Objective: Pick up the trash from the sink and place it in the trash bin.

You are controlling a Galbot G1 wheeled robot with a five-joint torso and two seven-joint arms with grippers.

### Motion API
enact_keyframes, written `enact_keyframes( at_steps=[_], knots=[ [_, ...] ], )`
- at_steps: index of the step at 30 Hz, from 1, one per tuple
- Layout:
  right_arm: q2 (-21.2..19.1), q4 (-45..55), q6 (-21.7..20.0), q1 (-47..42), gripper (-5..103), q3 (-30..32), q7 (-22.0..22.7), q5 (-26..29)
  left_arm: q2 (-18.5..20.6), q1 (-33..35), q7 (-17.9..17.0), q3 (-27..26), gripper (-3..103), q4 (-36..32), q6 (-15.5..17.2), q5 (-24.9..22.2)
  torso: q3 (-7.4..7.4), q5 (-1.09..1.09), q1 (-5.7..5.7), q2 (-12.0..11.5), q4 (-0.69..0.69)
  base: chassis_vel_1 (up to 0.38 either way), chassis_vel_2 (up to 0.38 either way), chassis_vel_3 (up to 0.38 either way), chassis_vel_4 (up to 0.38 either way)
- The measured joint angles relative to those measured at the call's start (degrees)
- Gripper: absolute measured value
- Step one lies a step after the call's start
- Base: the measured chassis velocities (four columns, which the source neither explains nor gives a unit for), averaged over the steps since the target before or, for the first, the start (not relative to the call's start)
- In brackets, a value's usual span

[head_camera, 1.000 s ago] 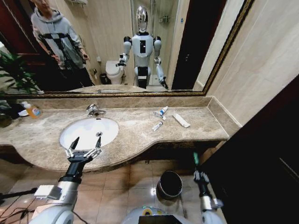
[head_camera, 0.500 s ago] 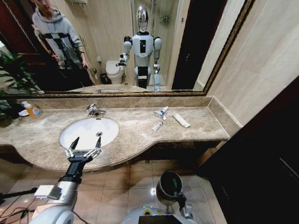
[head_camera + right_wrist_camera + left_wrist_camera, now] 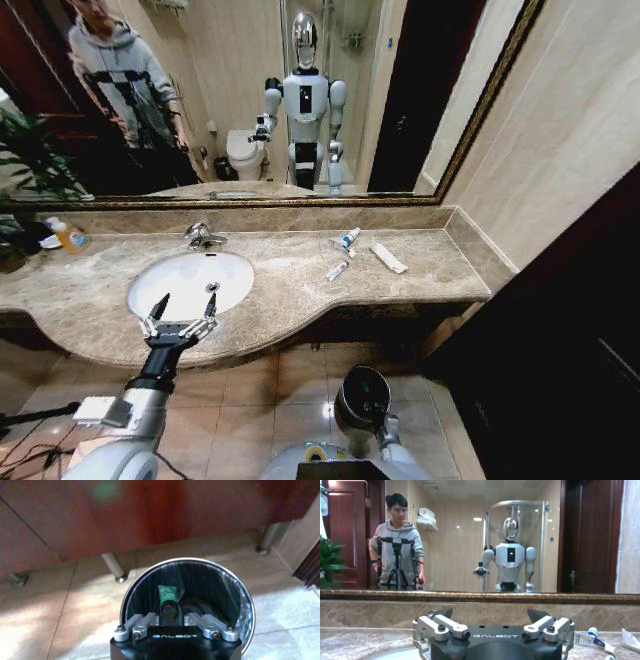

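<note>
Right hand (image 3: 169,612): your fingers pinch a short green plastic piece (image 3: 167,593) directly above the round dark steel-rimmed trash bin (image 3: 240,592). Light, stiff; grip its lower end. Left hand (image 3: 179,312) hangs spread open.

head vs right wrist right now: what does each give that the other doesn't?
Head view alone: the sink with the left gripper open at its front rim, plus the tubes and flat packet lying on the counter beside the sink.

Right wrist view alone: the right gripper shut on a short green piece, held over the bin's opening.

Shared: the trash bin on the tiled floor, with the right arm above it.
</note>
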Motion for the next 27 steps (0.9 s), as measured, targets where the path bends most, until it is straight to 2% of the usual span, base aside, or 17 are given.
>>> enact_keyframes(
  at_steps=[2, 4, 5, 6, 9, 12, 13, 14, 15, 16, 17, 20, 21, 22, 23, 25, 27],
  knots=[
    [-0.3, -0.2, -0.7, 0.2, 27, 0.1, -0.1, -0.6, 0.0, 0.0, 0.0, 0.0, 100, 0.0, 0.0, 0.0, 0.00, 0.00, 0.00, 0.0, 0.00, 0.000, 0.000, 0.000, 0.000],
    [-0.5, -0.1, -1.1, 0.2, 27, 0.0, -0.2, -0.9, 0.0, 0.0, 0.0, 0.0, 100, 0.0, 0.0, 0.0, 0.00, 0.00, 0.00, 0.0, 0.00, 0.000, 0.000, 0.000, 0.000],
    [-0.7, -0.1, -1.2, 0.2, 37, 0.0, -0.2, -1.4, 0.0, 0.0, 0.0, 0.0, 100, 0.0, 0.0, 0.0, 0.00, 0.00, 0.00, 0.0, 0.00, 0.000, 0.000, 0.000, 0.000],
    [-0.9, -0.1, -1.2, 0.2, 43, 0.0, -0.2, -1.8, 0.0, 0.0, 0.0, 0.0, 100, 0.0, 0.0, 0.0, 0.00, 0.00, 0.00, 0.0, 0.00, 0.000, 0.000, 0.000, 0.000],
    [-1.2, 0.0, -0.6, 0.0, 48, 0.0, -0.2, -2.3, 0.0, 0.0, 0.0, 0.0, 100, 0.0, 0.0, 0.0, 0.00, 0.00, 0.00, 0.0, 0.00, 0.000, 0.000, 0.000, 0.000],
    [-1.1, -0.5, 2.9, -0.6, 65, 0.4, 2.2, -4.8, 0.0, 0.0, 0.0, 0.0, 100, 0.0, 0.0, 0.0, 0.00, -0.01, 0.00, 0.0, 0.00, 0.000, 0.000, 0.000, 0.000],
    [-1.1, -0.5, 2.9, -0.6, 65, 0.4, 2.2, -4.8, 0.0, 0.0, 0.0, 0.0, 100, 0.0, 0.0, 0.0, 0.00, -0.01, 0.00, 0.0, 0.00, 0.000, 0.000, 0.000, 0.000],
    [-0.6, -1.6, 6.1, -0.9, 70, 0.8, 7.0, -7.9, 0.0, 0.0, 0.0, 0.0, 100, 0.0, 0.0, 0.0, 0.00, -0.01, 0.00, 0.0, 0.00, 0.000, 0.000, 0.000, 0.000],
    [-0.2, -2.4, 9.1, -1.1, 76, 1.2, 8.1, -8.5, 0.0, 0.0, 0.0, 0.0, 100, 0.0, 0.0, 0.0, 0.00, 0.00, 0.00, 0.0, 0.00, 0.000, 0.000, 0.000, 0.000],
    [0.0, -2.5, 11.0, -1.5, 76, 1.5, 7.7, -8.1, 0.0, 0.0, 0.0, 0.0, 100, 0.0, 0.0, 0.0, 0.00, 0.01, 0.00, 0.0, 0.00, 0.000, 0.000, 0.000, 0.000],
    [0.0, -2.5, 11.0, -1.5, 76, 1.5, 7.7, -8.1, 0.0, 0.0, 0.0, 0.0, 100, 0.0, 0.0, 0.0, 0.00, 0.01, 0.00, 0.0, 0.00, 0.000, 0.000, 0.000, 0.000],
    [1.0, 1.0, 17.0, -4.9, 92, 3.0, 5.1, -6.7, 0.0, 0.0, 0.0, 0.0, 100, 0.0, 0.0, 0.0, 0.00, -0.01, 0.00, 0.0, -0.01, 0.000, 0.000, 0.000, 0.000],
    [1.0, 1.0, 17.0, -4.9, 92, 3.0, 5.1, -6.7, 0.0, 0.0, 0.0, 0.0, 100, 0.0, 0.0, 0.0, 0.00, -0.01, 0.00, 0.0, -0.01, 0.000, 0.000, 0.000, 0.000],
    [1.9, 5.1, 22.6, -7.8, 96, 3.7, 6.0, -4.6, 0.0, 0.0, 0.0, 0.0, 100, 0.0, 0.0, 0.0, 0.00, 0.01, -0.01, 0.0, 0.00, 0.000, 0.000, 0.000, 0.000],
    [2.3, 9.3, 23.7, -9.9, 98, 3.8, 6.3, -2.8, 0.0, 0.0, 0.0, 0.0, 100, 0.0, 0.0, 0.0, -0.01, 0.00, -0.01, 0.0, 0.00, 0.000, 0.000, 0.000, 0.000],
    [2.5, 12.1, 23.7, -11.4, 100, 3.8, 6.4, -1.9, 0.0, 0.0, 0.0, 0.0, 100, 0.0, 0.0, 0.0, -0.01, 0.01, -0.01, 0.0, 0.00, 0.000, 0.000, 0.000, 0.000],
    [3.3, 26.7, 20.3, -18.7, 100, 3.6, 7.1, 1.6, 0.0, 0.0, 0.0, 0.0, 100, 0.0, 0.0, 0.0, 0.00, 0.01, 0.00, 0.0, -0.02, 0.000, 0.000, 0.000, 0.000]
  ],
)
